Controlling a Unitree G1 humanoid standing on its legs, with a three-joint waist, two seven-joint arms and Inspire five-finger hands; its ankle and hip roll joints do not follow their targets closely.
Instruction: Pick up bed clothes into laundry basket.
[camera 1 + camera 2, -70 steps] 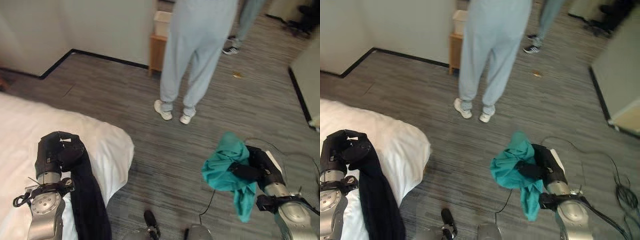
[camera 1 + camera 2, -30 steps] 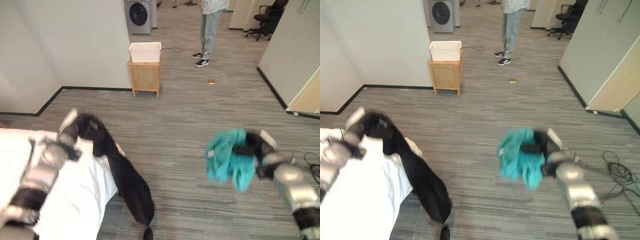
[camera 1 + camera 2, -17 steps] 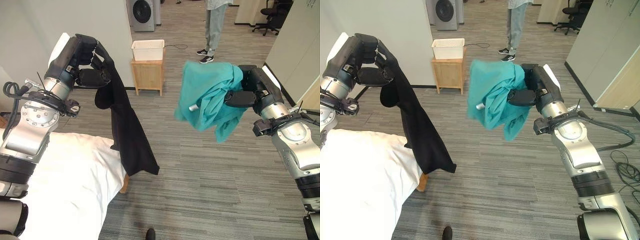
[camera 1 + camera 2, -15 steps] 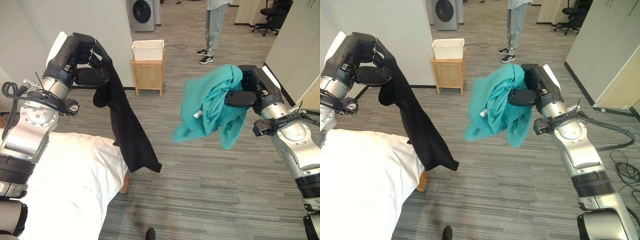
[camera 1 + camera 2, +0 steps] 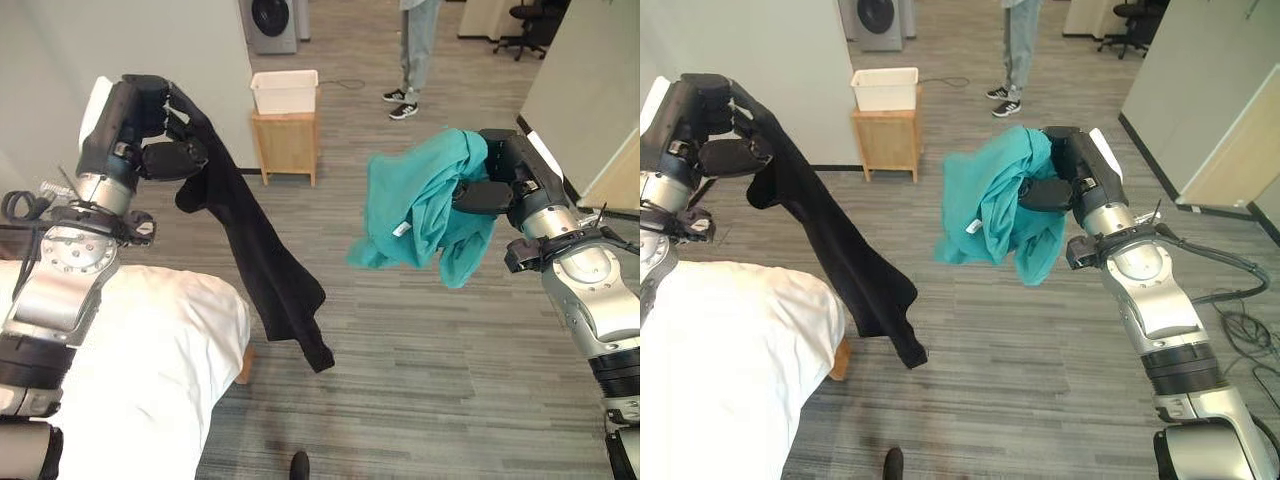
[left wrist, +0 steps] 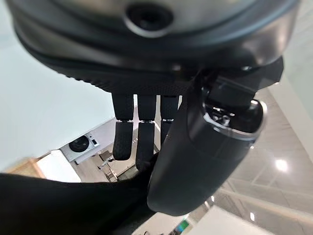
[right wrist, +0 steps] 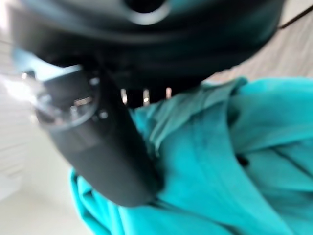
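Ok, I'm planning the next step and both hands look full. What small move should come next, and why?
Probably carry both garments forward toward the white basket on the wooden stand. The left hand grips the long black garment and the right hand the teal shirt, both hanging clear of the white bed.

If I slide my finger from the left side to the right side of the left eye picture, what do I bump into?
Left hand → black garment hanging from it → teal garment → right hand holding it.
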